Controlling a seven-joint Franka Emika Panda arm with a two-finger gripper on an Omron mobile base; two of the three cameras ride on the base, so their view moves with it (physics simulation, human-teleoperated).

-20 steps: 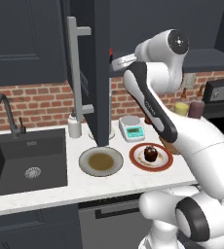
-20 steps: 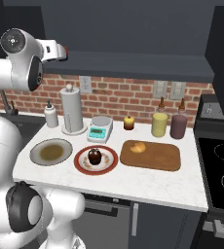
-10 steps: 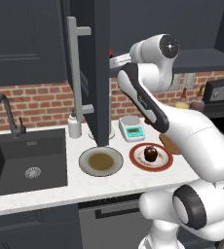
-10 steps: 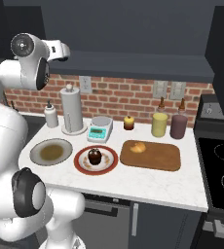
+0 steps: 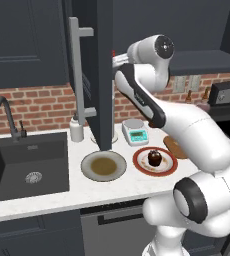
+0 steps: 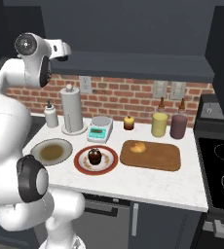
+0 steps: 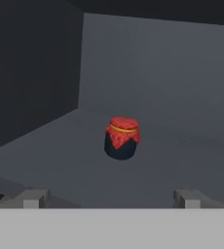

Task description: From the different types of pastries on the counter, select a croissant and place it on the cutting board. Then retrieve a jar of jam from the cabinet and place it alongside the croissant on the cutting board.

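Inside the open cabinet (image 5: pixel 104 75), the jar of jam (image 7: pixel 121 138) stands upright on the grey shelf; it is dark with a red cloth cover. My gripper (image 7: pixel 111 199) is open and level with it, a short way back, with the jar centred ahead of the gap between the fingertips (image 7: pixel 33 198). Nothing is held. The croissant (image 6: pixel 139 147) lies on the left part of the cutting board (image 6: pixel 158 158) on the white counter (image 6: pixel 148 187). The dark muffin (image 6: pixel 94 156) sits on a red-rimmed plate (image 6: pixel 109 163).
The cabinet door with its silver bar handle (image 5: pixel 77 75) stands open just left of my forearm. Below are a beige plate (image 5: pixel 103 166), scale (image 5: pixel 136 134), paper towel roll (image 6: pixel 71 109), soap bottle (image 5: pixel 76 129), several jars (image 6: pixel 158 124), sink (image 5: pixel 27 165) and stove (image 6: pixel 221 170).
My arm has swung left and the hand has gone a little further into the cabinet opening. The jaws stay open. Nothing on the counter has moved.
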